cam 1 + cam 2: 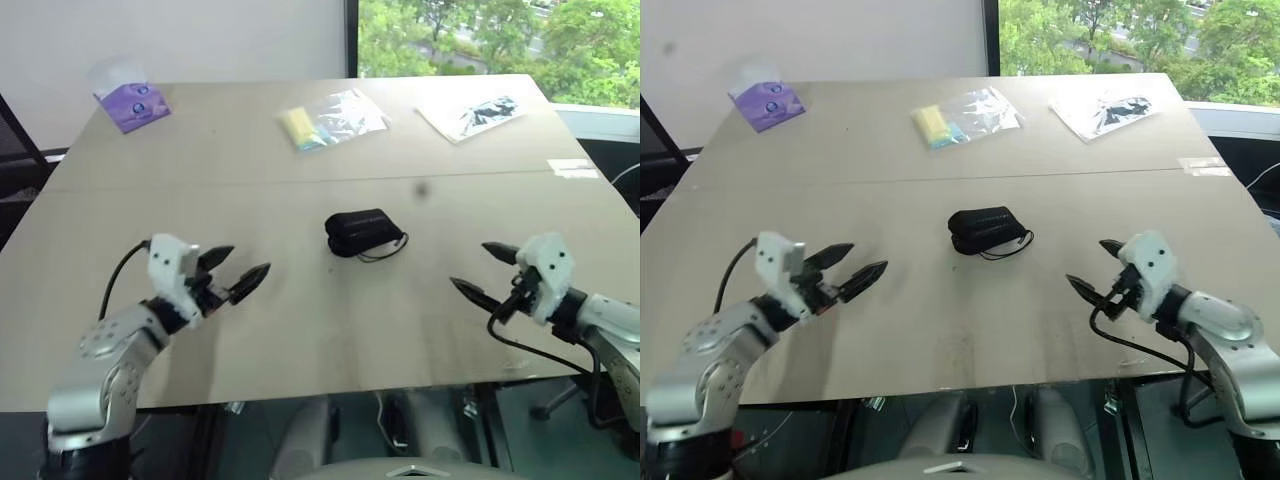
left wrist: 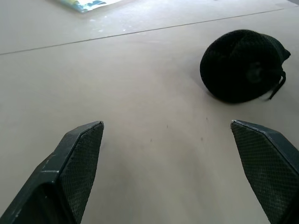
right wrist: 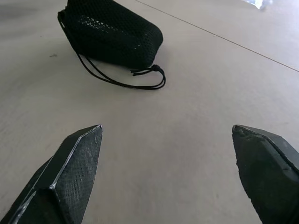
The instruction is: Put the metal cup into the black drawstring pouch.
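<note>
While both my arms hang low over the near edge of the bench (image 1: 330,330), the pouch (image 1: 360,231) lies at its middle, and I place everything else by it. Far off to the pouch's left and toward the far edge sits a purple packet (image 1: 131,105) with a bit of clear wrap above it. Nearer me and well left of the pouch is my left gripper (image 1: 236,270), its jaws spread wide with nothing between them, tips aimed across toward the pouch. From that wrist I see the pouch end-on, a rounded dark mesh bundle lying on bare bench, well apart from my fingers (image 2: 81,154). Beyond the pouch, toward the far edge, lies a clear bag (image 1: 330,121) with something yellow inside. The pouch itself lies on its side, bulging and closed in look, its thin cord (image 3: 121,80) looping out onto the bench on the side facing me and my right arm. I cannot see the cup in the open; whether it sits inside the pouch I cannot tell. Beyond the pouch to its right, by the far edge, lies a second clear bag (image 1: 472,115) with dark contents. Nearer me and well right of the pouch is my right gripper (image 1: 484,270), jaws likewise spread wide and empty, clear of the cord.
</note>
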